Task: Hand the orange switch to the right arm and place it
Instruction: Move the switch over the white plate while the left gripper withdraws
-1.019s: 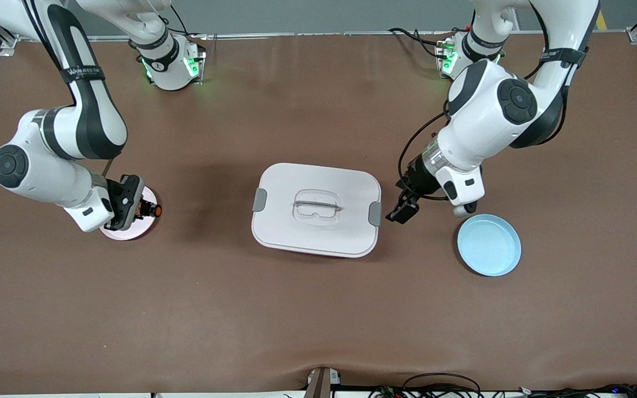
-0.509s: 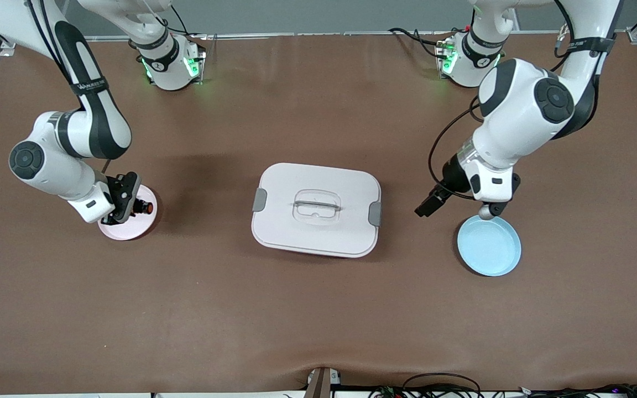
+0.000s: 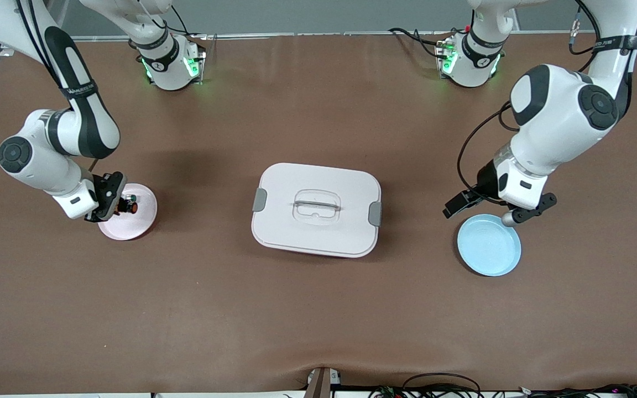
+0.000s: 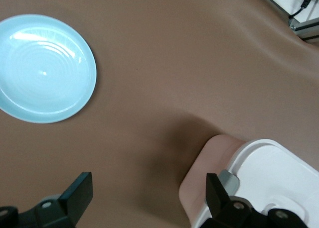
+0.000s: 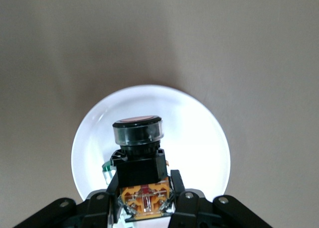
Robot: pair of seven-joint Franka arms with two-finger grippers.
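The right gripper [image 3: 122, 205] hangs over the pink plate [image 3: 140, 224] at the right arm's end of the desk [image 3: 318, 309], fingers clenched on the orange switch [image 5: 138, 156]. The left gripper [image 3: 457, 204], fingers spread and empty, hangs at 10 o'clock off the blue plate [image 3: 490, 249]. A lidded white box [image 3: 316, 209] sits mid-desk between both plates.
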